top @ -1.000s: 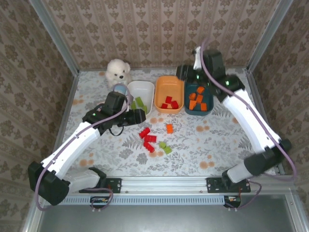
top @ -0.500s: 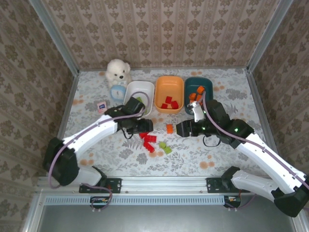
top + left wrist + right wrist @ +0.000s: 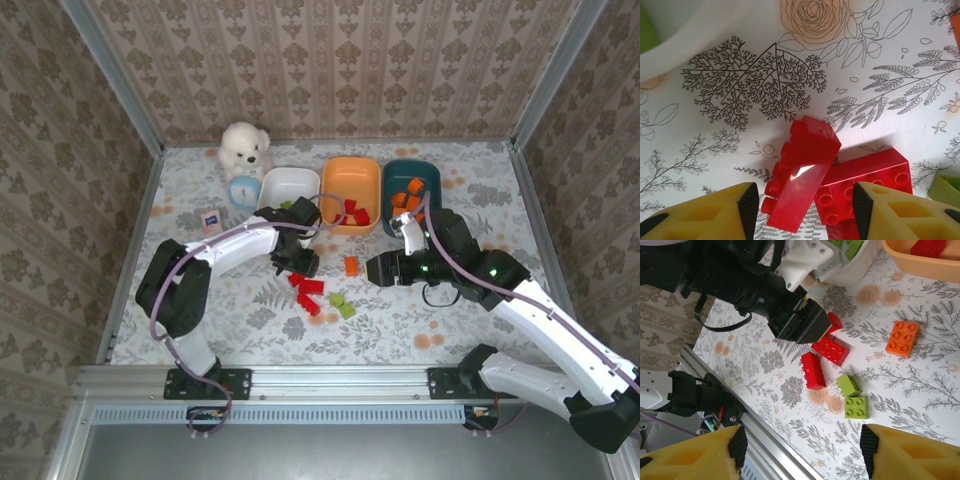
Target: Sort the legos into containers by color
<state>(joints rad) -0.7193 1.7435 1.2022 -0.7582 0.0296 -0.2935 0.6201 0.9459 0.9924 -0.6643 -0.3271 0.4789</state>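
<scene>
A tilted brick (image 3: pixel 802 175) lies between the left jaws, touching a flat brick (image 3: pixel 865 187) beside it. A lone brick (image 3: pixel 351 265) lies on the tabletop (image 3: pixel 450 310) between the left jaws and the right jaws. Three dishes (image 3: pixel 352 161) stand in a row behind them.

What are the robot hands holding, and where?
Nothing. The left gripper is open, its fingers on either side of a tilted red brick but not clamped on it. The right gripper is open with nothing between its fingers.
</scene>
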